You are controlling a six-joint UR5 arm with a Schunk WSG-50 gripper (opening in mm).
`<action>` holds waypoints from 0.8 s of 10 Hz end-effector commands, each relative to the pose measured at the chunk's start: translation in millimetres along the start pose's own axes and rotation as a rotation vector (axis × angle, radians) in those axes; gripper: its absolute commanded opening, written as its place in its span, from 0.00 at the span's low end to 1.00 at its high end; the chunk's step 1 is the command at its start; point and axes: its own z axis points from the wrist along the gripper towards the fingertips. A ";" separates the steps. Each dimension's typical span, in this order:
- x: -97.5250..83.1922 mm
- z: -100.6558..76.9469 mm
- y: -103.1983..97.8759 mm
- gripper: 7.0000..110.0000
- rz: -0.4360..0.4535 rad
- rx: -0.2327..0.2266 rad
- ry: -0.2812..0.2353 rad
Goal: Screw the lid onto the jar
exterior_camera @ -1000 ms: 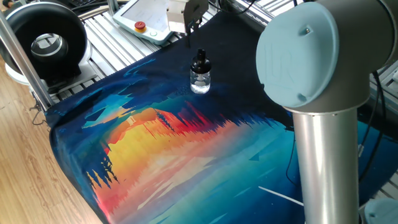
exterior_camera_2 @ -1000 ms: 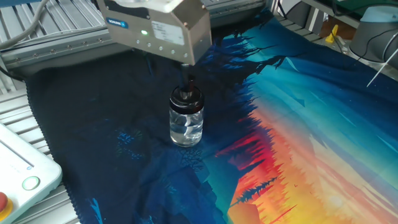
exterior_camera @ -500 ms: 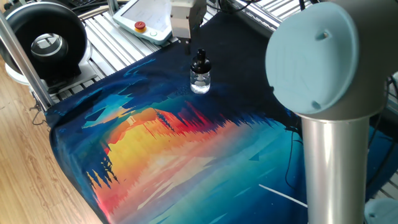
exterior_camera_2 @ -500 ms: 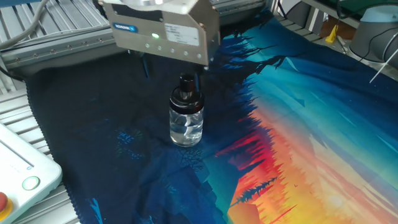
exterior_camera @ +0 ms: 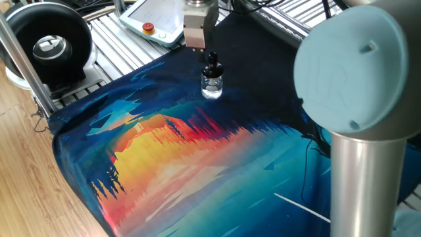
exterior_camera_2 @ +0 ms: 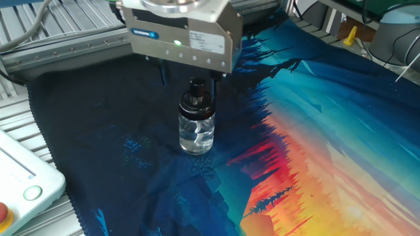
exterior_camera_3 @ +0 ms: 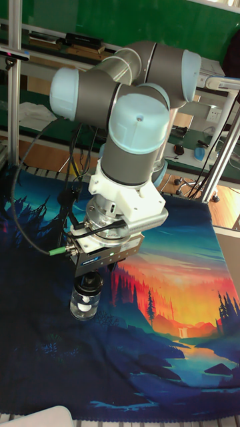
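The gripper point(exterior_camera_2: 187, 71), having turned and shifted sideways over the last second, is hovering just above the lid point(exterior_camera_2: 197, 87) sitting on the jar point(exterior_camera_2: 196, 133), its jaws seemingly apart and clear, suggesting screwing is still to come.

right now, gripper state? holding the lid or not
Gripper: above the lid, which sits on the jar; fingers mostly hidden, so open or shut cannot be told.

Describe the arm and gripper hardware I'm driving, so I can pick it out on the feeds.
The arm has silver-grey tubular links and pale blue round joint caps. The gripper has a boxy silver-grey body with a blue label and a lit green light, on a white flange. A black cable with a green connector plugs into its side.
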 end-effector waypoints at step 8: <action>21.5 12.4 10.3 0.15 -0.073 -0.039 -0.073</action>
